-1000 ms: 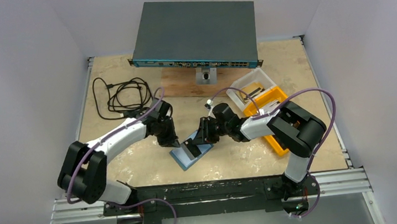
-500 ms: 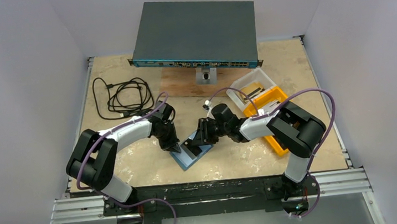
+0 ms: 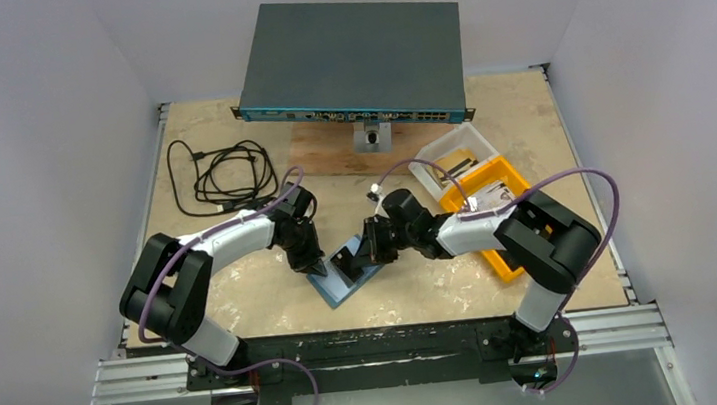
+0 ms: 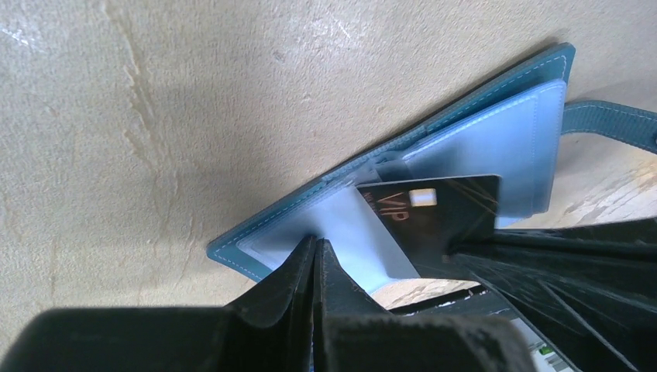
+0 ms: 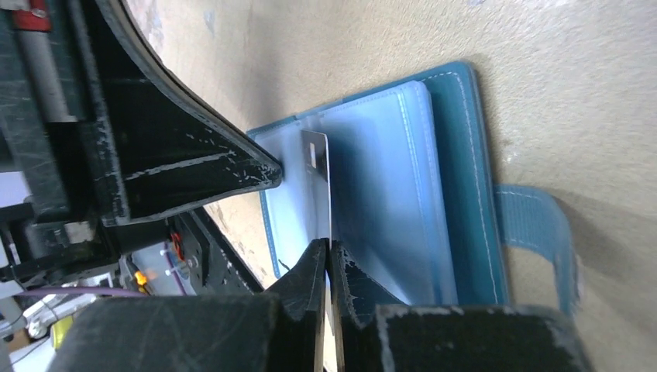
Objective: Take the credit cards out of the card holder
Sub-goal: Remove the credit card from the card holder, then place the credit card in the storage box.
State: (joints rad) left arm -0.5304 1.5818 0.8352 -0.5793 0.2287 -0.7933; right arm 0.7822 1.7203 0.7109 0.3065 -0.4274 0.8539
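Left fingers (image 3: pixel 313 264) and right fingers (image 3: pixel 347 261) stand close together over the open card holder (image 3: pixel 347 284), flat on the table (image 3: pixel 245 305) near its front middle. Left wrist: left fingers (image 4: pixel 294 287) closed, empty, tips pressing a clear pocket beside the black credit card (image 4: pixel 434 205). Right wrist: right fingers (image 5: pixel 306 279) closed, pinching that card's near edge.

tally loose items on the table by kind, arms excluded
card holder: 1
black card: 1 in view
network switch: 1
black cable: 1
bins: 2, orange bin and clear tub
Total: 6
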